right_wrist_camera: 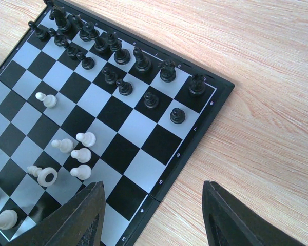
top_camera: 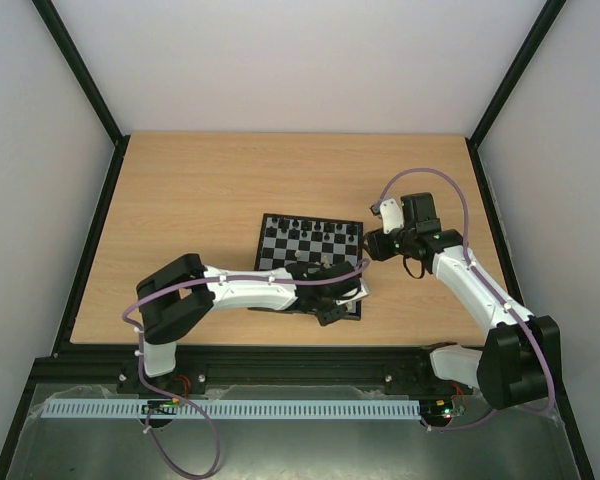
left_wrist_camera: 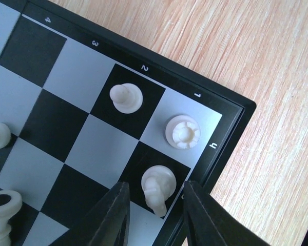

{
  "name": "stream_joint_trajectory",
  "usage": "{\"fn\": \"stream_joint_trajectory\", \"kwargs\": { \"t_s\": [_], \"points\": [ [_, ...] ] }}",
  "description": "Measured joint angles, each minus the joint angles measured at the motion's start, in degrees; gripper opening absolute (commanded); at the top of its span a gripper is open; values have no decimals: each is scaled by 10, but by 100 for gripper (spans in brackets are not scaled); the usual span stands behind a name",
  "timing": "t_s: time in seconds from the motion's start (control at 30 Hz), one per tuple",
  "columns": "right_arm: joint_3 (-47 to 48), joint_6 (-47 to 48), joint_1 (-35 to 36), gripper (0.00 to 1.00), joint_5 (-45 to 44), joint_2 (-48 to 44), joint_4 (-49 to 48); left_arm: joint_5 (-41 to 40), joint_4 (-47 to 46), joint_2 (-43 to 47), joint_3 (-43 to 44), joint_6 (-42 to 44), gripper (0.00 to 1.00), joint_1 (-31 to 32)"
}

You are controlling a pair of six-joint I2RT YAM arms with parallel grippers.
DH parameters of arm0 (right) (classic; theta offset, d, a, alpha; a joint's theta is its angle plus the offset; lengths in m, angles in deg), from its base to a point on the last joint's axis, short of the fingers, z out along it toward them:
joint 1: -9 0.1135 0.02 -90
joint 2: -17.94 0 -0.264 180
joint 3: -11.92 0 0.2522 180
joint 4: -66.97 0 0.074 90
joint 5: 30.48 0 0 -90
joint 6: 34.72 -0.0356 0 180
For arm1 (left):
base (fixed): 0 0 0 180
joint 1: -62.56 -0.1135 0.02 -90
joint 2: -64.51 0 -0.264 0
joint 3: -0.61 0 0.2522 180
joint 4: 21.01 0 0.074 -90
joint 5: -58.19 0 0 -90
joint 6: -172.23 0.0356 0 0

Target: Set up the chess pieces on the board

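The board lies mid-table, with black pieces along its far rows. My left gripper hangs over the board's near right corner. In the left wrist view it is open, its fingers either side of a cream-white knight with a gap on both sides. A white rook stands on the corner square beside it, and a white pawn one square further. My right gripper is open and empty above the board's right edge. Black pieces fill two rows; white pawns cluster at the left.
More white pieces stand at the left edge of the left wrist view. Bare wooden table surrounds the board. Black frame rails border the table's sides, and a cable tray runs along the near edge.
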Motion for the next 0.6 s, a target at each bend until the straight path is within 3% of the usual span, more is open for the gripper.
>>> {"fn": "stream_joint_trajectory", "kwargs": {
  "t_s": [0.37, 0.6],
  "points": [
    [0, 0, 0, 53, 0, 0, 0, -21, 18, 95, 10, -12, 45, -22],
    [0, 2, 0, 53, -1, 0, 0, -23, 24, 135, 14, -60, 40, -135]
  ]
}}
